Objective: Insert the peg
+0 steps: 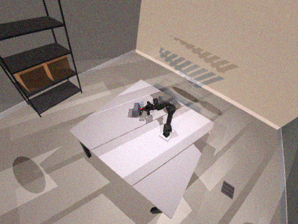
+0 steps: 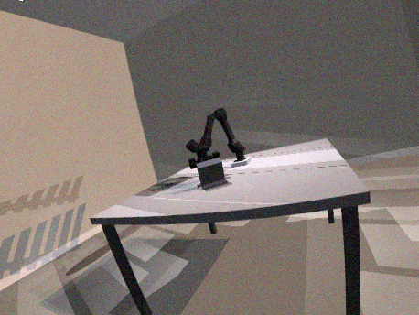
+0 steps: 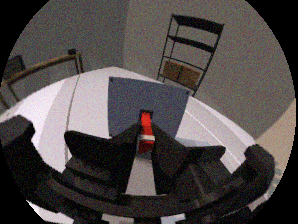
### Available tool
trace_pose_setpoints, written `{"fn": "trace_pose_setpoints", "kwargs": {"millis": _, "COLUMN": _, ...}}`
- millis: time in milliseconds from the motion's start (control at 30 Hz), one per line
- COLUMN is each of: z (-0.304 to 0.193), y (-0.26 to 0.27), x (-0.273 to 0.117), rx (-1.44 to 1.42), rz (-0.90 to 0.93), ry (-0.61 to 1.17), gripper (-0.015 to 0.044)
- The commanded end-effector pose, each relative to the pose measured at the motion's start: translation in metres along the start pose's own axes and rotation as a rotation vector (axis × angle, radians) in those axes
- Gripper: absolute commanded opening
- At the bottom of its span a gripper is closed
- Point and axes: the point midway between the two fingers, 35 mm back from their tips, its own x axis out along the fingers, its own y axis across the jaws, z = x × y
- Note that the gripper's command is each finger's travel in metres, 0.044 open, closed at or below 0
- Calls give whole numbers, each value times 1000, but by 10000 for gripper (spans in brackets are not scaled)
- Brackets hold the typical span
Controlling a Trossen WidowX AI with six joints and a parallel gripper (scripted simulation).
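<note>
A blue-grey sloped panel (image 1: pixel 136 111) (image 2: pixel 211 174) (image 3: pixel 123 102) stands on the table in front of the arm. Its dark square-looking hole (image 3: pixel 146 111) shows in the wrist view. A red peg (image 3: pixel 145 120) (image 1: pixel 141 109) with a pale band points away from the wrist towards the panel. Its far end overlaps the hole's lower part; the top edge of the hole stays visible above it. How deep the end sits cannot be told. My gripper (image 3: pixel 146 134) (image 1: pixel 143 109) is shut on the peg. In the exterior view the panel hides the peg and fingertips.
The white table (image 1: pixel 127 159) (image 2: pixel 293 188) (image 3: pixel 92 102) carries the arm's base (image 1: pixel 166 134) (image 2: pixel 240 161) behind the panel. A black shelf rack (image 1: pixel 39 56) (image 3: pixel 192 42) stands on the floor beyond the table.
</note>
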Motion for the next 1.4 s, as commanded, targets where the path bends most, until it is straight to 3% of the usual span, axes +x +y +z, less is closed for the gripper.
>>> {"fn": "trace_pose_setpoints", "kwargs": {"millis": 0, "z": 1, "y": -1, "x": 3, "rx": 1, "rz": -4, "ry": 1, "gripper": 0}}
{"fn": "trace_pose_setpoints", "kwargs": {"millis": 1067, "z": 1, "y": 0, "x": 13, "rx": 2, "rz": 2, "ry": 0, "gripper": 0}}
{"fn": "trace_pose_setpoints", "kwargs": {"millis": 1367, "z": 1, "y": 0, "x": 13, "rx": 2, "rz": 2, "ry": 0, "gripper": 236}}
